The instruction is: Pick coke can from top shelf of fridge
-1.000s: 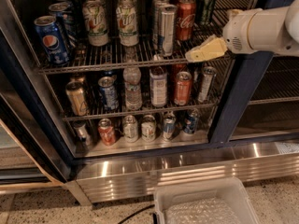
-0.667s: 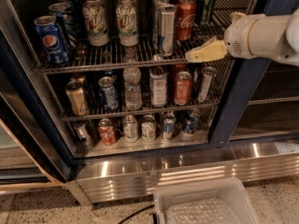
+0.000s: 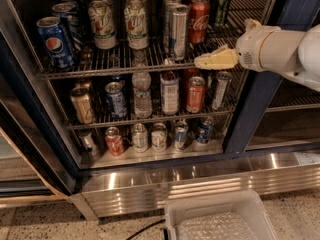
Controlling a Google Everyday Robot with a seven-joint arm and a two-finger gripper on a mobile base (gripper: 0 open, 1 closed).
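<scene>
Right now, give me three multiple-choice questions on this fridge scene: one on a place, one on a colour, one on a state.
1. Where does the red aluminium coke can stand?
A) on the silvery wire top shelf
B) on the middle shelf
C) on the bottom shelf

2. What colour is the Pepsi can at that shelf's left end?
A) green
B) blue
C) orange

3. The cream end effector is:
A) clamped on the coke can
B) at the top shelf's front edge, apart from the coke can
C) down at the bottom shelf

Answers:
1 A, it stands on the uppermost rack.
2 B, its body is blue.
3 B, it sits below the can, by the rail.
</scene>
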